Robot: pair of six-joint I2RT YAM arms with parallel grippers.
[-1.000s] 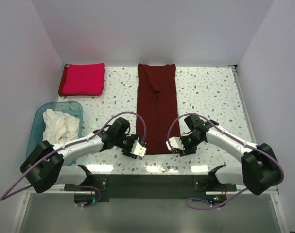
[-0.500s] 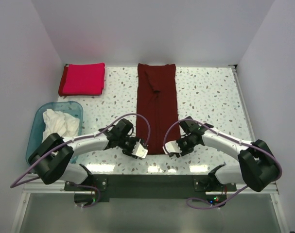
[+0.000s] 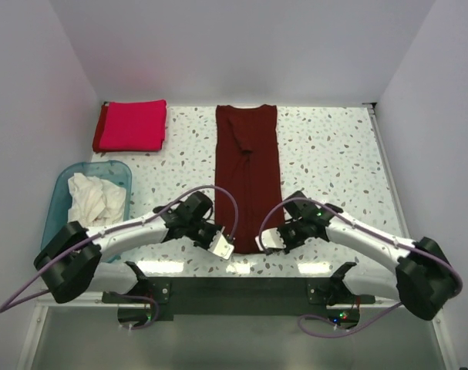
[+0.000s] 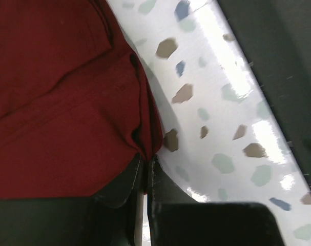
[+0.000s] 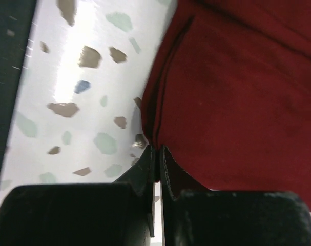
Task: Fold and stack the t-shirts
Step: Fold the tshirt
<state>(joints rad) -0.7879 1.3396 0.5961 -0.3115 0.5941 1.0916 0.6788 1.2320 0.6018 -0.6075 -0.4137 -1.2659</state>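
A dark maroon t-shirt [image 3: 248, 166] lies as a long narrow strip down the middle of the table. My left gripper [image 3: 224, 247] is shut on its near left corner [image 4: 140, 138]; the cloth bunches between the black fingers [image 4: 163, 187]. My right gripper [image 3: 263, 240] is shut on the near right corner [image 5: 158, 128] in the same way. A bright crimson-red t-shirt [image 3: 131, 126] lies folded at the back left. White t-shirts [image 3: 95, 198] are crumpled inside the blue tub.
The translucent blue plastic tub [image 3: 63, 185] stands at the left edge of the speckled table [image 3: 334, 154]. The table's near edge [image 3: 249, 266] runs just in front of both grippers, with the dark arm mount [image 3: 241, 293] below it. White walls close in the back and sides.
Both grippers have gone from open to shut on the maroon shirt's near corners. They have moved nearer to the table's front edge, and the shirt has drawn out a little straighter.
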